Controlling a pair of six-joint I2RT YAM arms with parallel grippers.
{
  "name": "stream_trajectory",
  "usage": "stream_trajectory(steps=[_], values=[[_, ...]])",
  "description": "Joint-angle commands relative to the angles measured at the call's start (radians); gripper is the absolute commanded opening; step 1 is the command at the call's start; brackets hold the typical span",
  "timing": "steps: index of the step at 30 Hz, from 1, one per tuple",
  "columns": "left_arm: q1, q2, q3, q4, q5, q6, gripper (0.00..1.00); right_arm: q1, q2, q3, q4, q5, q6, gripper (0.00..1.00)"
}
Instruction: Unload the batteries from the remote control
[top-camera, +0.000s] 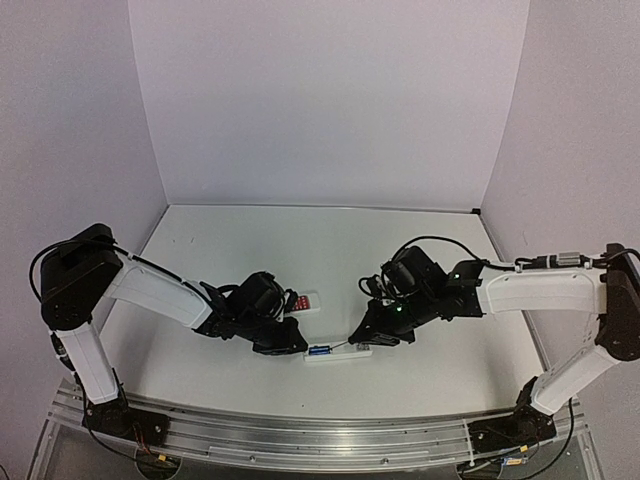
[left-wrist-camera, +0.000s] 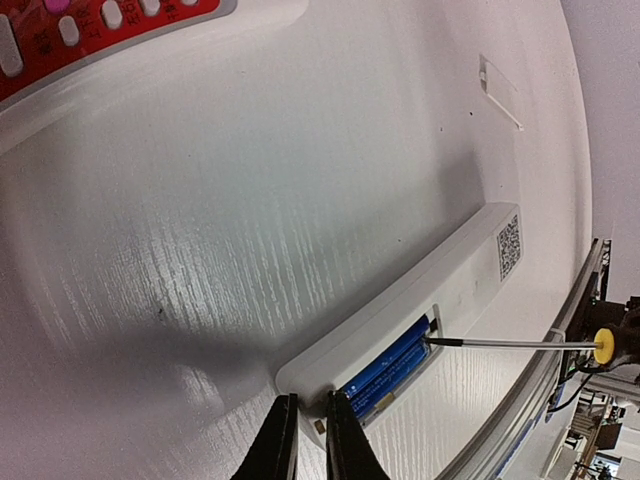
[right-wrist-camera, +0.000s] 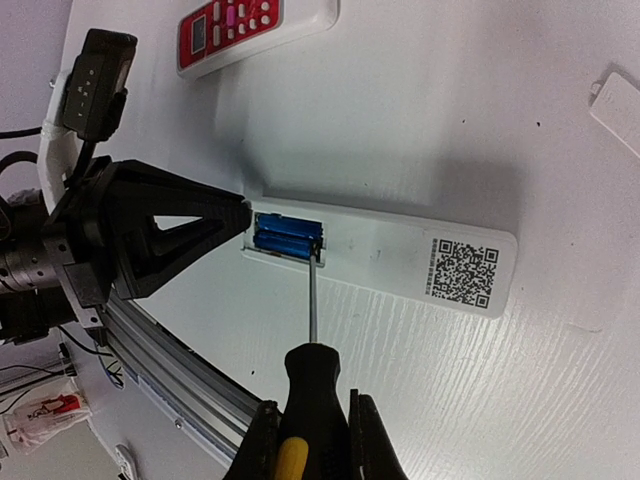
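Note:
The white remote control (top-camera: 345, 354) lies back up near the table's front edge, its battery bay open, with a QR sticker (right-wrist-camera: 462, 270). Two blue batteries (right-wrist-camera: 287, 236) sit side by side in the bay; they also show in the left wrist view (left-wrist-camera: 390, 364). My right gripper (right-wrist-camera: 312, 432) is shut on the black-and-yellow screwdriver (right-wrist-camera: 313, 384), whose tip touches the near battery's end at the bay's edge. My left gripper (left-wrist-camera: 312, 428) has its jaws nearly together and empty, with the tips against the remote's (left-wrist-camera: 455, 285) bay end.
A red-faced remote (top-camera: 303, 301) lies just behind the left gripper. A small white battery cover (right-wrist-camera: 618, 105) lies loose beyond the remote's QR end. The aluminium rail (top-camera: 320, 432) runs along the front edge close to the remote.

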Motion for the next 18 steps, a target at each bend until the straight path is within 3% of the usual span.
stream_trajectory(steps=[1,9,18], values=[[-0.015,-0.014,-0.015,-0.029,0.002,0.016,0.1,0.004,0.001,-0.016,-0.002,0.029,0.02,0.0],[-0.015,-0.011,-0.015,-0.029,0.0,0.013,0.1,0.004,-0.011,-0.035,-0.005,0.032,0.028,0.0],[-0.017,-0.006,-0.011,-0.028,-0.004,0.009,0.1,0.004,0.012,-0.017,-0.003,-0.069,0.045,0.0]])
